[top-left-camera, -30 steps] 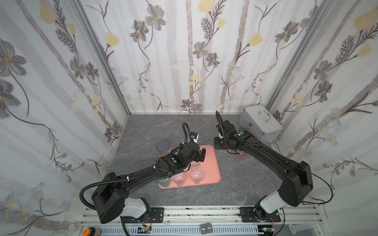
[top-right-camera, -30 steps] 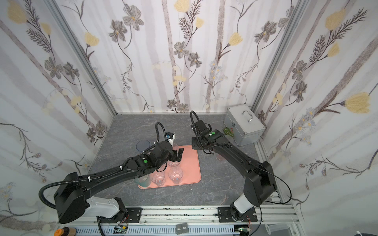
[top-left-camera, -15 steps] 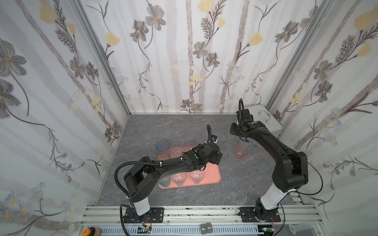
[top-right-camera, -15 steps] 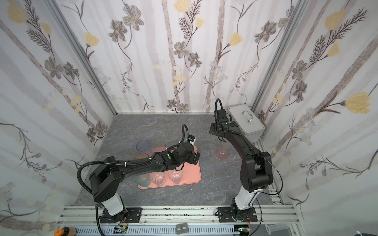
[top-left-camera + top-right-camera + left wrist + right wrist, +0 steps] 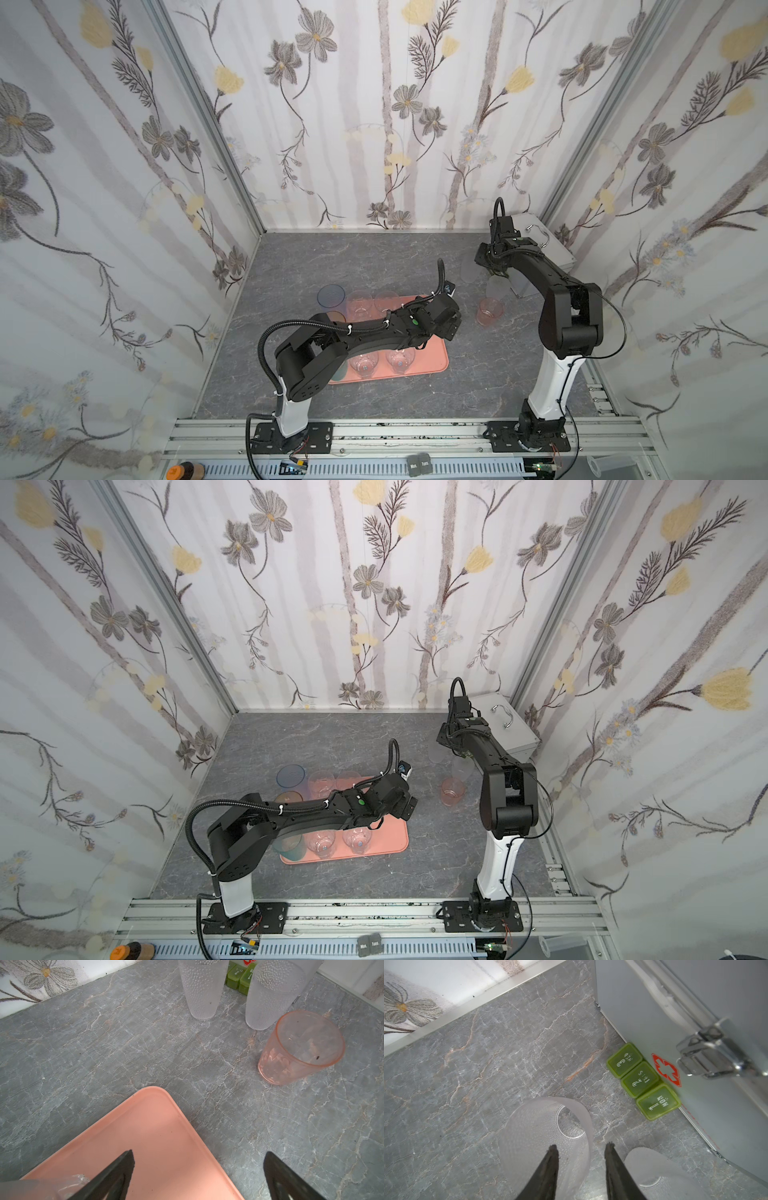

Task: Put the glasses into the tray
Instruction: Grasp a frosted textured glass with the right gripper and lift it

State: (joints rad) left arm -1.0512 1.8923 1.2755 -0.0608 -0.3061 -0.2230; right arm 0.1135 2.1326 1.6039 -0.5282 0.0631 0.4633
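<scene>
The salmon-pink tray [image 5: 432, 362] [image 5: 392, 842] lies mid-table with several clear glasses [image 5: 400, 360] on it, and a teal one [image 5: 340, 370] at its near left. A blue glass [image 5: 331, 296] stands at its far left corner. My left gripper [image 5: 199, 1157] [image 5: 451, 328] hangs open and empty over the tray's [image 5: 155, 1136] far right corner. To the right, on the table, stand a pink glass [image 5: 301, 1047] [image 5: 489, 311] and two frosted glasses [image 5: 202, 989] [image 5: 272, 995]. My right gripper [image 5: 581, 1146] [image 5: 494, 270] is open astride one frosted glass's [image 5: 533, 1136] rim, one finger inside it.
A silver metal case [image 5: 548, 249] [image 5: 675, 1012] with a handle fills the back right corner. A green three-cell pill box [image 5: 643, 1080] [image 5: 239, 978] lies against its side, close behind the frosted glasses. The booth walls close in at the back and on both sides.
My left gripper has swung right across the tray to its far right corner. My right arm has pulled back from the tray toward the case and now stands over the frosted glasses.
</scene>
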